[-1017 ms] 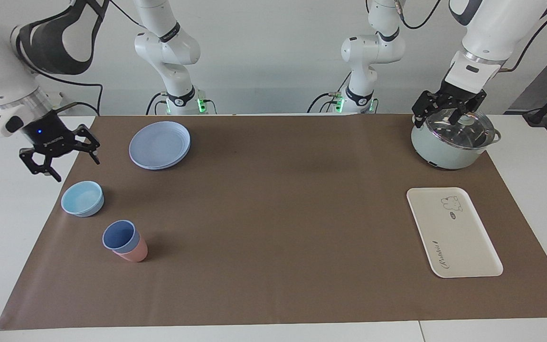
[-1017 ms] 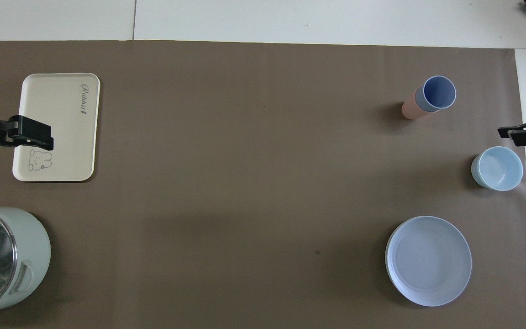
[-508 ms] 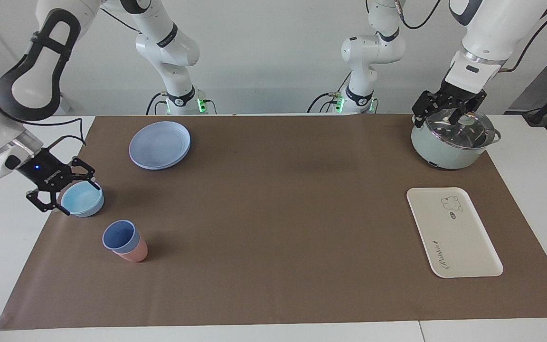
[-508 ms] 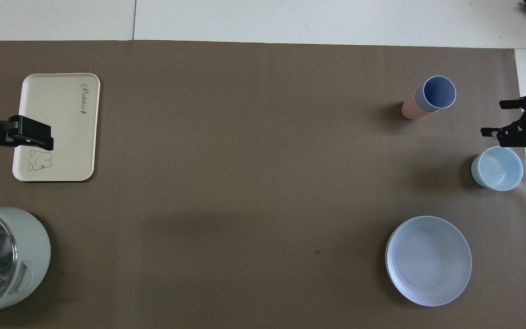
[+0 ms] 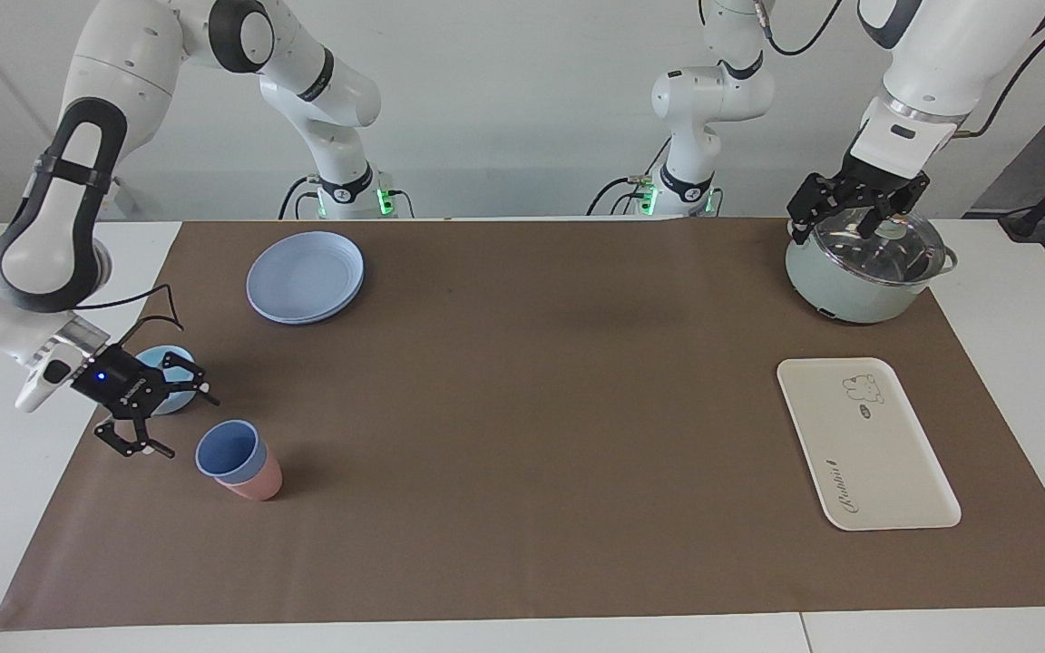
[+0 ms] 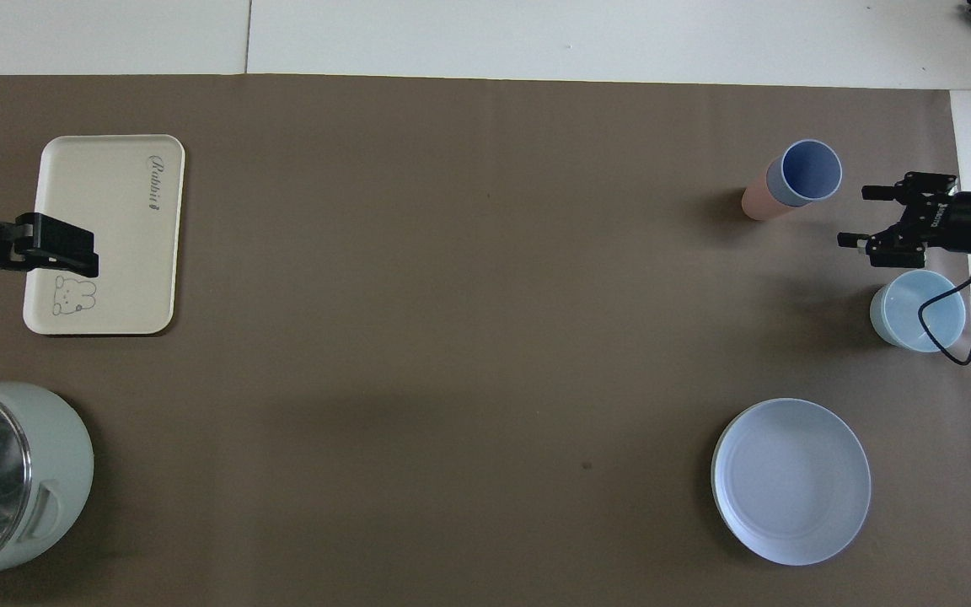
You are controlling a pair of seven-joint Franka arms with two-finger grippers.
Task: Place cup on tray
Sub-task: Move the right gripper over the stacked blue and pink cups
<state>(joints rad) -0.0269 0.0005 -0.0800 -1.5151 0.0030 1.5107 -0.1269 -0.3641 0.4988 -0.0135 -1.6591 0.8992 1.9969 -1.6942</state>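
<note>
While its fingers stand spread and empty, the right pincer (image 5: 160, 415) hangs low just beside the cup (image 5: 230, 451), which sits nested in a pink cup (image 5: 255, 481) near the worktop's (image 5: 522, 435) right-arm end. The facing view shows the left pincer (image 5: 852, 218), also spread, waiting over the pot (image 5: 863, 272); overhead, the pot is cut off. The tray (image 6: 106, 232) lies empty near the left-arm end.
</note>
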